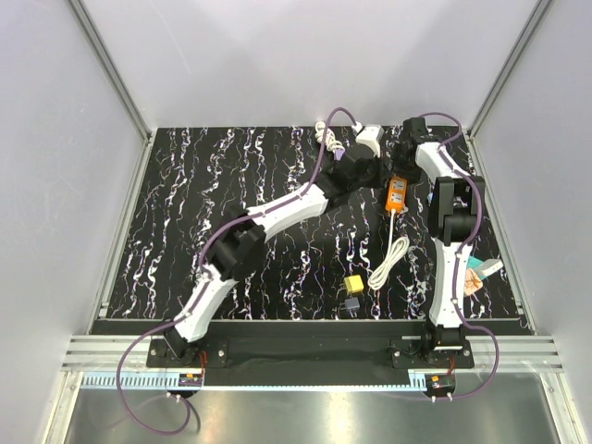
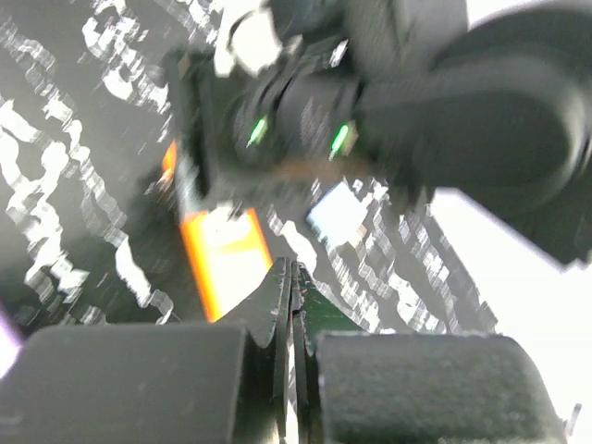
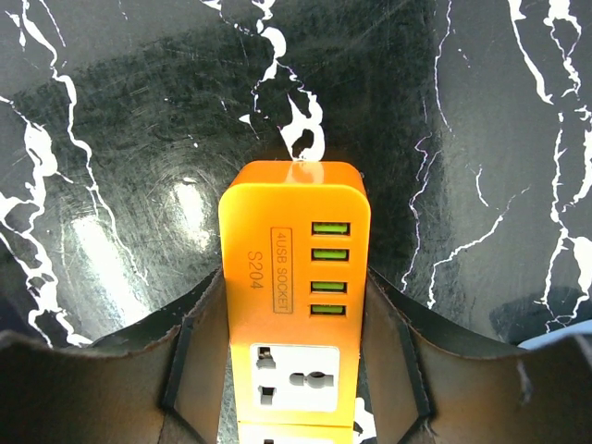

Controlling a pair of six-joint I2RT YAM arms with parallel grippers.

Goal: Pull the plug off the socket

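Observation:
The orange socket strip (image 1: 398, 195) lies at the back right of the table, its white cord (image 1: 389, 263) coiled toward the front. My right gripper (image 1: 400, 176) is shut on the strip. In the right wrist view the fingers (image 3: 197, 363) press both sides of the strip (image 3: 294, 245), and the white outlet showing there has no plug in it. My left gripper (image 1: 379, 174) is beside the strip on its left, shut and empty. In the left wrist view its tips (image 2: 294, 277) meet and the strip (image 2: 225, 259) is blurred beyond. A yellow plug (image 1: 353, 283) and a grey plug (image 1: 351, 302) lie loose near the front.
A small teal and pink packet (image 1: 480, 275) lies by the right arm. A white cable (image 1: 326, 135) lies at the back edge. Grey walls enclose the black marbled table (image 1: 185, 213) on three sides.

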